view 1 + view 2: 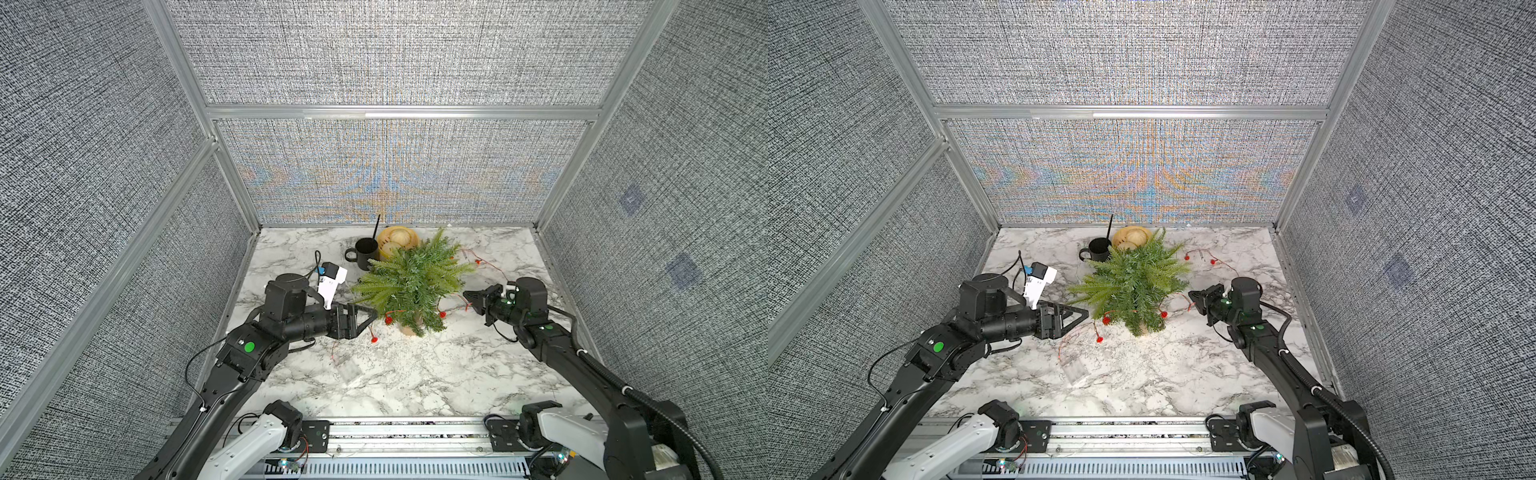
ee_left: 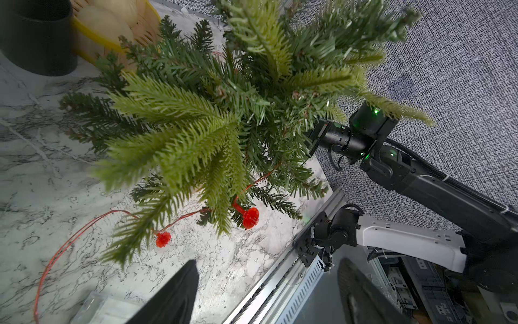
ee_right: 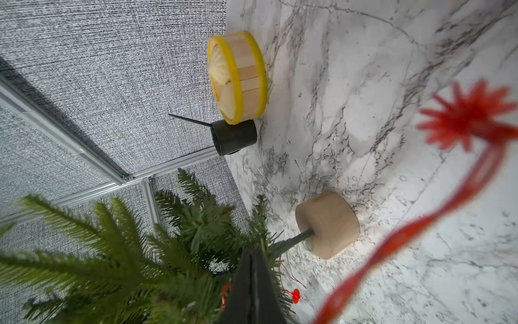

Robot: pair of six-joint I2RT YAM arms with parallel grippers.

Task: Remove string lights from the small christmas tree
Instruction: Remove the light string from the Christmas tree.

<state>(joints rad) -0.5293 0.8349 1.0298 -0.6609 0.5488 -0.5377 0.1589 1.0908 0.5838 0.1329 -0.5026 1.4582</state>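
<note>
- Holding a thin black stick (image 1: 376, 226), the black mug (image 1: 368, 254) stands by the back wall; the yellow-rimmed basket (image 3: 248, 75) beside it holds pale buns (image 1: 400, 237);
- the small christmas tree (image 1: 411, 282) stands just before both; bare tabletop (image 1: 436, 374) lies nearer the rail;
- the string lights (image 1: 388, 319) thread its lower fronds, trailing to both sides; their battery box (image 1: 349, 368) lies flat;
- left gripper (image 1: 370, 318) open, empty; right gripper (image 1: 467, 296) closed, pinching wire or not, I cannot tell.

Black left claw (image 1: 370, 320) and black right claw (image 1: 467, 296) flank the small christmas tree (image 1: 411, 278): green needles, pale tan base (image 3: 328, 224). The string lights (image 2: 249, 217): coppery-red wire, red bulbs (image 2: 163, 239). White surface (image 1: 415, 374), grey-veined like marble. Beyond the left claw, a black mug (image 1: 368, 255) and a yellow-rimmed pale-wood steamer basket (image 3: 246, 75).
</note>
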